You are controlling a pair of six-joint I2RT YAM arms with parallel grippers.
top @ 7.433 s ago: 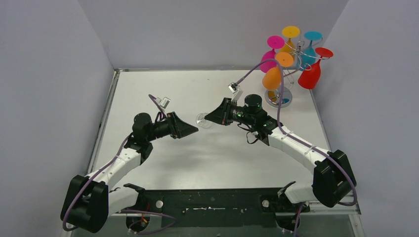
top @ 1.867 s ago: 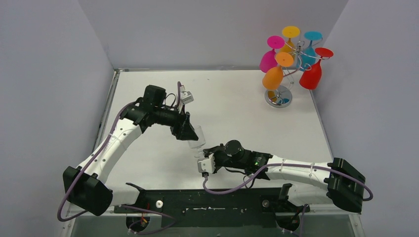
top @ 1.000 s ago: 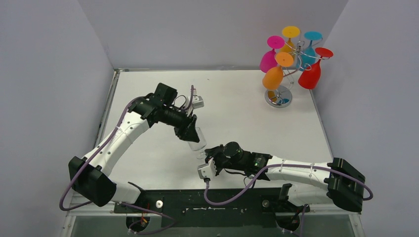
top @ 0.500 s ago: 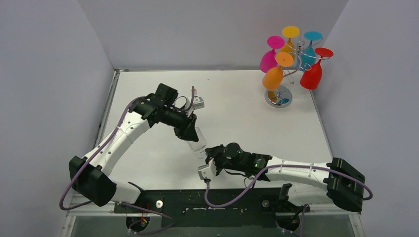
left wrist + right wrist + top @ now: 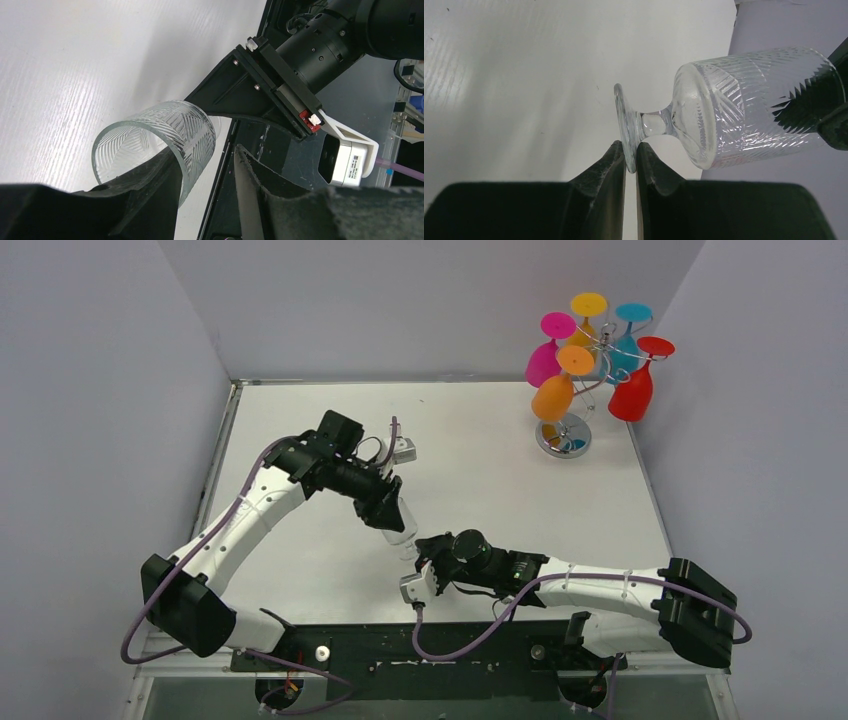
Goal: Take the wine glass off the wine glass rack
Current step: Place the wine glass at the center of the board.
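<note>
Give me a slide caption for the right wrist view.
Right jaws pinch the foot of a clear glass, held sideways above the table.

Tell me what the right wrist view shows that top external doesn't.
Right wrist only: the right end effector pinches the foot rim of the clear wine glass, which lies sideways. Top external only: the wine glass rack, coloured glasses hanging on it, at the far right. Both: the left end effector at the glass's bowl.

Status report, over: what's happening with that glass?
Right gripper shut on clear wine glass foot. Left gripper at bowl, grip unclear. Wine glass rack far off; nothing obstructing.
</note>
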